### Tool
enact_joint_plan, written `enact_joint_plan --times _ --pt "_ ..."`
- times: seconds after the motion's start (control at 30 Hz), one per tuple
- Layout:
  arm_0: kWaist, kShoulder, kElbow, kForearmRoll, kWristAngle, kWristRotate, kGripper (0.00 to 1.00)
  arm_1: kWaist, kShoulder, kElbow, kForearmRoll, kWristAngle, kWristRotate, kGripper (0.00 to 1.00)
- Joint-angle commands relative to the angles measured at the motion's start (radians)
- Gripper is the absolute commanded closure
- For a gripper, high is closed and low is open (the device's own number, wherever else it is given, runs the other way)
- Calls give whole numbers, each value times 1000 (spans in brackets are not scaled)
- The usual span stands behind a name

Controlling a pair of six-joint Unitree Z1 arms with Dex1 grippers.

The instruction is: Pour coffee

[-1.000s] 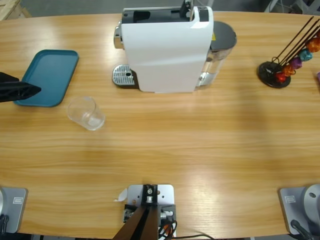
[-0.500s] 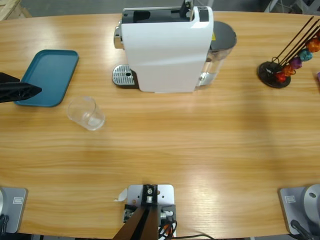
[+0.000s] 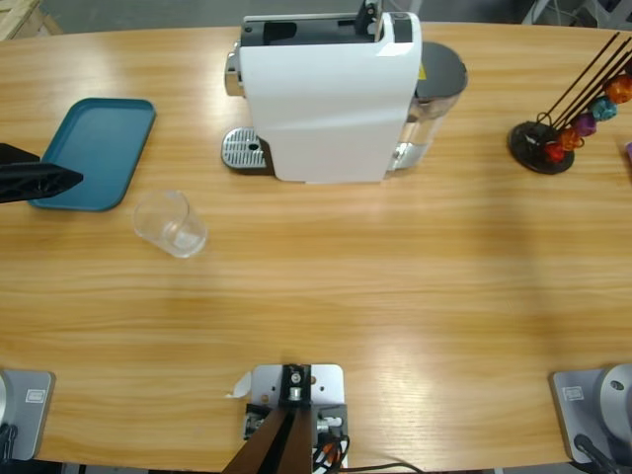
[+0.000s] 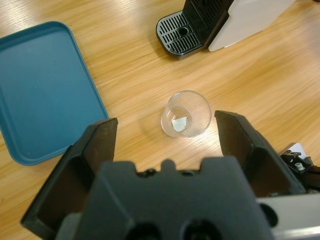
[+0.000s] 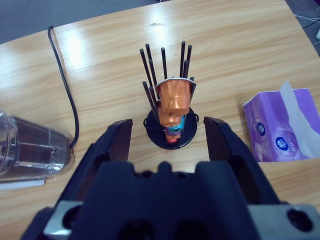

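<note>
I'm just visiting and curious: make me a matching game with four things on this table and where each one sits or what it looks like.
Things:
1. tray
2. tumbler
3. coffee machine
4. capsule stand

Descriptions:
A. white, at the table's far middle
B. clear, in front of the left gripper
C. teal, empty, at one end of the table
D. black rods holding coloured capsules

Pairs: 1-C, 2-B, 3-A, 4-D
</note>
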Motion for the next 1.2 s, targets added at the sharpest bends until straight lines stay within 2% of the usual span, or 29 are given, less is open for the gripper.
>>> enact_joint_plan --times 0.03,0.53,0.6,0.7,0.73,0.8,0.87,0.9,0.93,1.0,1.03,1.17,1.2 --pt "-8 6 37 -12 15 -3 161 -26 57 16 -25 10 -7 372" --pt "-8 4 37 -12 18 -3 161 -34 89 17 -45 -3 -7 380" --pt "-8 3 39 -12 18 -3 161 -36 90 17 -45 -13 -11 501" --pt "-8 3 39 -13 18 -3 161 -36 86 20 -45 -29 -12 524" --pt "-8 3 39 -13 18 -3 161 -36 87 20 -44 -31 -12 611" --pt "-8 2 39 -13 18 -3 164 -36 88 20 -44 -33 -12 636" --pt "-8 2 39 -13 18 -3 164 -36 91 20 -44 -35 -12 767" --pt "-8 2 39 -13 18 -3 165 -36 93 20 -44 -34 -12 796" --pt "-8 2 39 -13 18 -3 165 -36 96 20 -44 -34 -13 876" --pt "-8 2 39 -13 18 -3 165 -36 101 20 -44 -31 -15 914" --pt "-8 2 39 -13 18 -3 165 -36 103 20 -44 -31 -17 998" --pt "-8 2 39 -13 18 -3 165 -36 111 18 -45 -30 -18 1000" --pt "-8 2 39 -13 18 -2 165 -36 109 18 -45 -33 -18 948"
